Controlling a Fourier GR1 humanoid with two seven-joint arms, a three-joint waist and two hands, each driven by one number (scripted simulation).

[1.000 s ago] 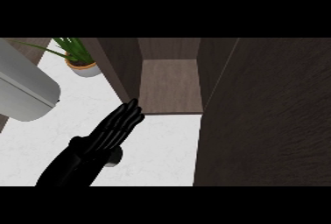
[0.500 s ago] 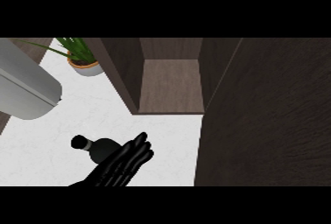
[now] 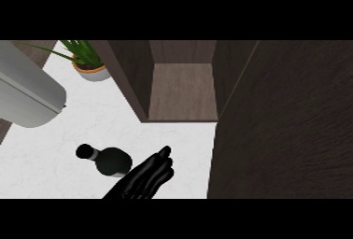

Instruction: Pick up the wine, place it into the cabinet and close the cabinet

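Observation:
The wine bottle (image 3: pixel 110 161) is dark and stands upright on the white counter (image 3: pixel 76 140), seen from above with its cap toward the upper left. My left hand (image 3: pixel 141 179) comes in from the lower edge just right of the bottle, open, its straight fingers pointing up toward the cabinet. Whether it touches the bottle is unclear, and it does not hold it. The dark wood cabinet (image 3: pixel 183 91) stands open ahead, its inner floor bare. My right hand does not show.
The cabinet's open door (image 3: pixel 289 130) fills the right side as a tall dark panel close to my hand. A large grey rounded shape (image 3: pixel 27 95) lies at the left edge. A potted plant (image 3: pixel 88 65) stands at the back left.
My left hand has drawn back from the cabinet's front edge toward the lower edge of the view, uncovering the wine bottle, which now shows to its left.

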